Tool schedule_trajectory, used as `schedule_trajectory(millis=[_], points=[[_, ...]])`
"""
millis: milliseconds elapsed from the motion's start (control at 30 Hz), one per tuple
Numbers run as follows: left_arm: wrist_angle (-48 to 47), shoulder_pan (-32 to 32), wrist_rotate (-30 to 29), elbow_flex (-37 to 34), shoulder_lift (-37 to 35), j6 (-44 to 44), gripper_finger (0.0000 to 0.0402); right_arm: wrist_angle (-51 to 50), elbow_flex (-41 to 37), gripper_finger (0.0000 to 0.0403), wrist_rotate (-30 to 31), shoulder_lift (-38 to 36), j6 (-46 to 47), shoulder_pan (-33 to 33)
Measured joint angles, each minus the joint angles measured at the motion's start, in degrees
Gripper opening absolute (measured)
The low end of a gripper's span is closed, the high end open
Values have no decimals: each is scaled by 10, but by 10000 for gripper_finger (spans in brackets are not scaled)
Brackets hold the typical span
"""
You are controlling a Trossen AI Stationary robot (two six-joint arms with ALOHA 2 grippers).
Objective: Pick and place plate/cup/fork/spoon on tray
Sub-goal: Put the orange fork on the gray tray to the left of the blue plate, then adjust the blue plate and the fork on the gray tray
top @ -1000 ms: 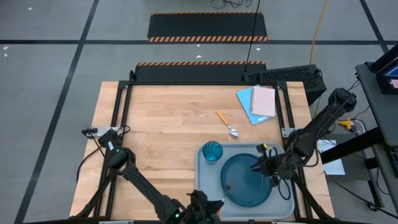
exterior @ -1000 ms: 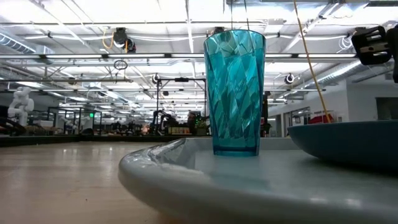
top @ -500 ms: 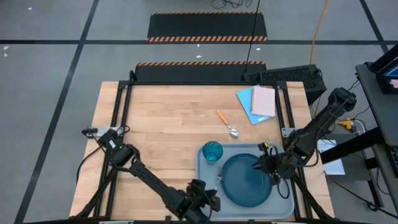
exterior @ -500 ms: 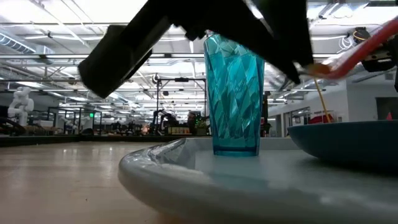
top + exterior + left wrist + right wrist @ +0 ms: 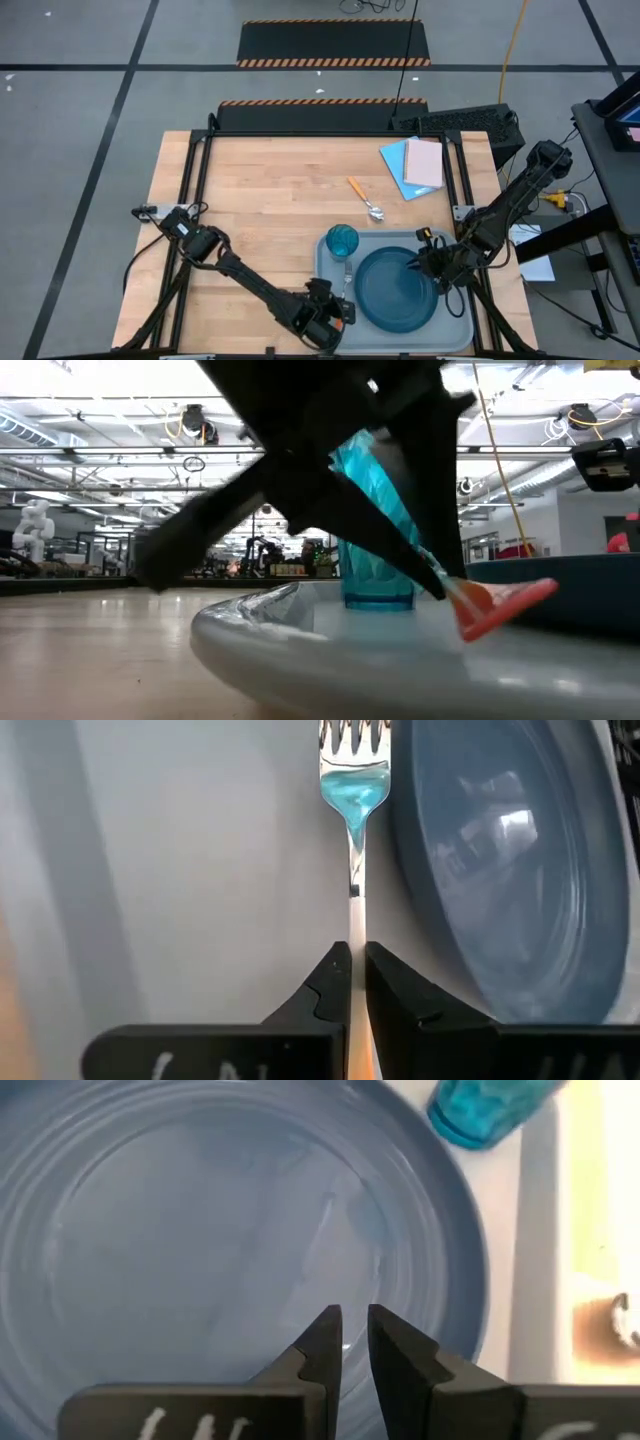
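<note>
The pale tray (image 5: 458,335) lies at the table's near right. On it sit the teal plate (image 5: 398,290) and the upright teal cup (image 5: 342,242). My left gripper (image 5: 335,308) is at the tray's near left, shut on the orange-handled fork (image 5: 355,850). The fork's tines point toward the cup, over the tray floor (image 5: 200,870) beside the plate's left rim (image 5: 470,870). The spoon (image 5: 364,198) lies flat on the wood beyond the tray. My right gripper (image 5: 424,265) hovers over the plate's right part, shut and empty. My left gripper pinches the fork's orange handle (image 5: 357,1045) between its two fingers, close to the metal neck (image 5: 356,925). The fingers come from the near side, slanting down, and lie along the fork. The handle's free end (image 5: 505,608) sticks out behind them. I cannot tell whether the fork touches the tray.
Blue and pink flat sheets (image 5: 415,165) lie at the far right of the table. Bare wood stretches over the table's left and far parts. A black box (image 5: 470,125) sits beyond the far right corner.
My left gripper has moved from the near edge toward the far edge and down, carrying the fork. The fork has come off the plate's left edge and dropped low over the tray floor between the plate and the cup.
</note>
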Motion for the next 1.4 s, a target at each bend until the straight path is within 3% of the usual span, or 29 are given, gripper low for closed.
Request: schedule_trajectory(millis=[267, 467, 900, 1233, 1400], points=[[-1, 27, 44, 0, 0, -11, 24, 5, 0, 43, 45, -31, -46, -1], [-1, 28, 45, 0, 0, -31, 25, 26, 0, 43, 71, -58, -89, -2], [3, 30, 45, 0, 0, -31, 31, 43, 0, 43, 71, -72, -115, -14], [3, 31, 39, 1, 3, -25, 125, 43, 0, 43, 69, -72, -115, -14], [30, 32, 47, 1, 3, 3, 144, 43, 0, 43, 69, -72, -109, -14]])
